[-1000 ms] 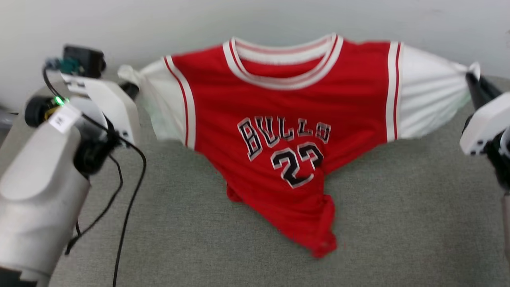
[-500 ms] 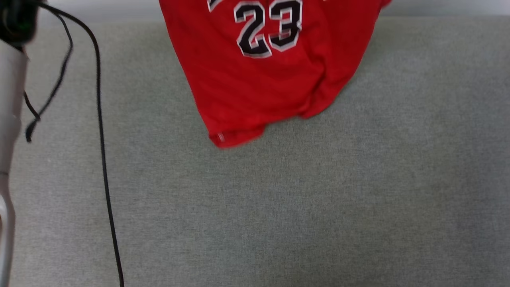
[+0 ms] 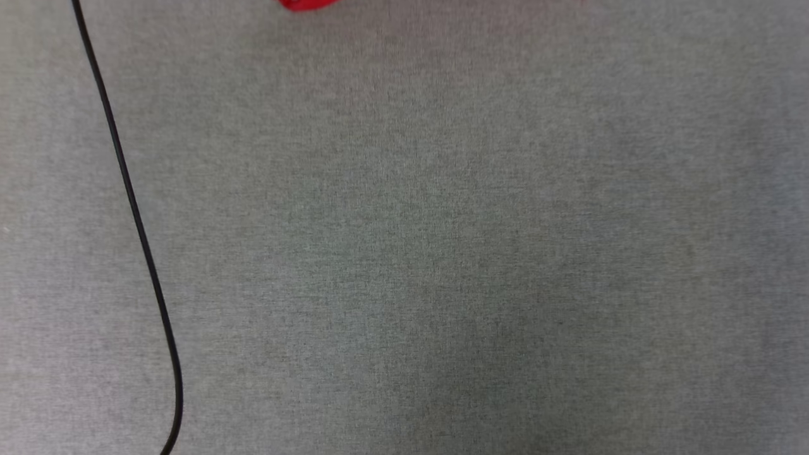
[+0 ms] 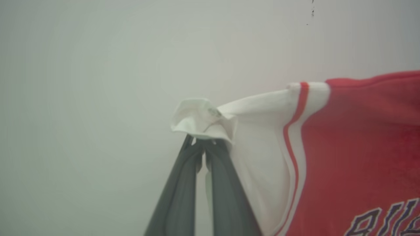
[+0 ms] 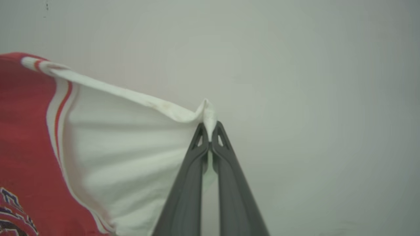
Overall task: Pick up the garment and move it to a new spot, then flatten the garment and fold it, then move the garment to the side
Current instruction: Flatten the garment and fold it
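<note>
The garment (image 4: pixel 354 154), a red jersey with white sleeves and striped trim, hangs stretched in front of a pale wall. My left gripper (image 4: pixel 204 144) is shut on the bunched end of one white sleeve. In the right wrist view my right gripper (image 5: pixel 210 128) is shut on the tip of the other white sleeve, with the garment (image 5: pixel 29 137) spreading away to the left. The head view looks down at the grey fabric surface (image 3: pixel 442 253), and a small red scrap of the garment's hem (image 3: pixel 306 4) shows at the top edge.
A thin black cable (image 3: pixel 136 227) runs down the left side of the head view across the grey surface. A plain pale wall (image 4: pixel 98 82) stands behind the hanging garment.
The head camera has tilted down, so the garment slid up out of the picture to a sliver of hem. Both arms left the head view.
</note>
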`<state>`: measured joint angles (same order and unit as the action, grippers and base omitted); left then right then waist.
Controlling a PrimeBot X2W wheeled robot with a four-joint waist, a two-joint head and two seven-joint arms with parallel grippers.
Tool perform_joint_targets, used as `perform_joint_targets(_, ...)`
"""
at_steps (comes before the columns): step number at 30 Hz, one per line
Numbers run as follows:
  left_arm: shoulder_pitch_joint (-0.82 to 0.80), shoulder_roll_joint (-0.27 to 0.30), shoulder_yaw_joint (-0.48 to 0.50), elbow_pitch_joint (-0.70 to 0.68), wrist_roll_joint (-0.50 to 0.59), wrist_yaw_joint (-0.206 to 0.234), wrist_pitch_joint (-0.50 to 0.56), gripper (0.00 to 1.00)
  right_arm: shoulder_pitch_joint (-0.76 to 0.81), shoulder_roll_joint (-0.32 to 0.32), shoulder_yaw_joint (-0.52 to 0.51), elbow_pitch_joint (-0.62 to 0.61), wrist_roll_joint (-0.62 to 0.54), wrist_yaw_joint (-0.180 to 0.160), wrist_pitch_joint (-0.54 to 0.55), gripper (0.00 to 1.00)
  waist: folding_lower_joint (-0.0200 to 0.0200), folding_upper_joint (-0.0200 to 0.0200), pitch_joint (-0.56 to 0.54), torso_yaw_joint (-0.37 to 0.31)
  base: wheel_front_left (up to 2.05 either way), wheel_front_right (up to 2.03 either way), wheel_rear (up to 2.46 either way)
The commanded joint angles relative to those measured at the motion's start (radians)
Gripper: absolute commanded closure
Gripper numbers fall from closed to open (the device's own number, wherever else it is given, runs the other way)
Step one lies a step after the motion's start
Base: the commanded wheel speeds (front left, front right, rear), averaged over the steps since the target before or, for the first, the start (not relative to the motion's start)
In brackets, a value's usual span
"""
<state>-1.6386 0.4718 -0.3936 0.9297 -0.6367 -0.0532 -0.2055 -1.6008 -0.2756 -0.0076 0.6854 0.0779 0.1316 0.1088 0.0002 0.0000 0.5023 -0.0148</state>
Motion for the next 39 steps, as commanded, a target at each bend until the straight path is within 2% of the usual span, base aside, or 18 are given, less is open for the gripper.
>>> perform_joint_targets(1, -0.012, 0.007, 0.007, 0.018, -0.002, -0.006, -0.013, 1.0, -0.021, 0.006, 0.006, 0.025, -0.004, -0.002, -0.013, 1.0, -0.0002, 0.0, 0.03, 0.002, 0.0, 0.0, 0.0)
perform_joint_targets(6, -0.015, 0.0, 0.009, 0.078, -0.011, -0.035, -0.038, 1.0, -0.075, 0.037, 0.046, 0.122, 0.011, -0.002, -0.062, 1.0, -0.0002, 0.0, 0.079, 0.006, 0.0, 0.0, 0.0)
perform_joint_targets(10, 0.026, -0.024, 0.005, 0.131, -0.029, -0.056, -0.048, 1.0, -0.058, 0.072, 0.061, 0.193, 0.028, -0.002, -0.105, 1.0, -0.0002, 0.0, 0.1, 0.009, 0.0, 0.0, 0.0)
perform_joint_targets(17, 0.16, -0.063, -0.014, 0.194, -0.071, -0.076, -0.056, 1.0, 0.073, 0.114, 0.094, 0.324, 0.105, -0.001, -0.186, 1.0, -0.0002, 0.0, 0.092, 0.002, 0.0, 0.0, 0.0)
perform_joint_targets(23, 0.399, -0.08, -0.054, 0.12, -0.146, -0.078, -0.06, 1.0, 0.279, 0.112, 0.137, 0.388, 0.197, -0.001, -0.262, 1.0, -0.0002, 0.0, 0.029, 0.006, 0.0, 0.0, 0.0)
perform_joint_targets(30, 0.712, -0.034, 0.0, -0.045, -0.182, -0.077, -0.061, 1.0, 0.556, 0.085, 0.22, 0.34, 0.314, -0.001, -0.316, 1.0, -0.0002, 0.0, -0.076, 0.011, 0.0, 0.0, 0.0)
perform_joint_targets(39, 1.069, -0.024, 0.108, -0.234, -0.104, -0.077, -0.061, 1.0, 0.904, 0.008, 0.246, 0.156, 0.426, -0.002, -0.323, 1.0, -0.0002, 0.0, -0.257, 0.027, 0.0, 0.0, 0.0)
